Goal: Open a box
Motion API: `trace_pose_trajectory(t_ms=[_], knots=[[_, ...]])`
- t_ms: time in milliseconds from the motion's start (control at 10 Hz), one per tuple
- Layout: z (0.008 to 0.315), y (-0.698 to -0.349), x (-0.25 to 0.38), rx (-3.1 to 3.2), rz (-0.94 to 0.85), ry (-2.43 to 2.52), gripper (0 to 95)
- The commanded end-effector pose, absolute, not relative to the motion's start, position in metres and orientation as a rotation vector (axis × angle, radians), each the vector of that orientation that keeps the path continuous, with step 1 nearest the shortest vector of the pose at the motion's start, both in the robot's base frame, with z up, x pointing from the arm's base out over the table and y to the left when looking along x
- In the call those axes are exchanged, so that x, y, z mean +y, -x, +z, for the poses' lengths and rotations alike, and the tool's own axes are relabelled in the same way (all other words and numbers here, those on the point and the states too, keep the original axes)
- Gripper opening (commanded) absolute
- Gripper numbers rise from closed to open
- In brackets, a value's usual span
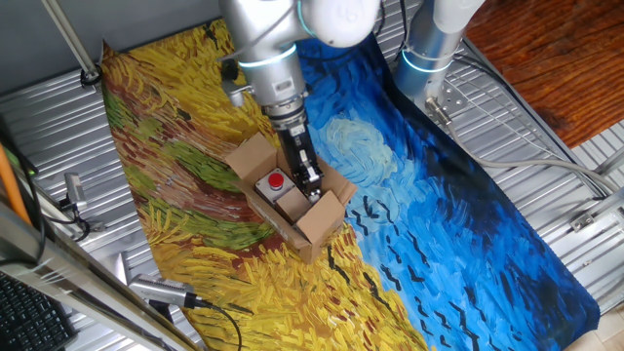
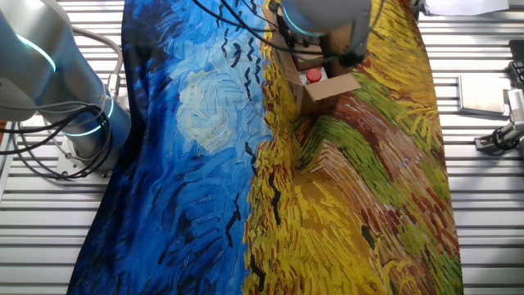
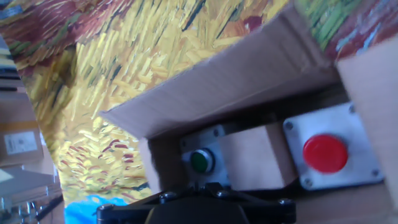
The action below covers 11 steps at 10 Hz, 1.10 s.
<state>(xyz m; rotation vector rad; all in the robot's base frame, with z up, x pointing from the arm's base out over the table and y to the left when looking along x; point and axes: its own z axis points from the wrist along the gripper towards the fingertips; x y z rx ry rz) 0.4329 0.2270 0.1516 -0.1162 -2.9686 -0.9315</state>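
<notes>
Here the end effector [image 1: 310,185] hangs low over the box [image 1: 292,200], its dark tip down among the raised flaps, at or just inside the opening. How far apart its fingers stand cannot be told: in the one fixed view they merge into a single dark shape, in the other fixed view the arm's body covers them, and the hand view shows only the dark housing at the bottom edge. Nothing can be seen gripped.

The box sits directly beneath the end effector on the tabletop, which is covered by a painted cloth [image 1: 458,224] of blue swirls and yellow strokes; the box rests on the yellow part, close to where the two colours meet. Its flaps are spread: one brown flap [image 1: 250,156] stands up and outward on the far side of the end effector, another [image 1: 322,219] folds out on the near side.

Inside, just beside the tip, lies a grey plate with a red button [image 1: 276,180]. The hand view shows that red button [image 3: 325,153] to the right and a green button [image 3: 199,162] to the left, with a long flap [image 3: 217,87] rising behind them.
</notes>
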Motion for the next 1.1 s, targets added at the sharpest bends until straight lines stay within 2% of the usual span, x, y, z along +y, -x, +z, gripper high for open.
trace_pose_trajectory(t_ms=[100,400,700,1100], knots=[[0.156,-0.433,0.228,-2.961,-0.939,0.128,0.0],[0.158,-0.433,0.228,-2.954,-0.942,0.13,0.0],[0.166,-0.435,0.229,-2.906,-1.071,0.183,0.0],[0.168,-0.439,0.232,-2.91,-1.12,0.192,0.0]])
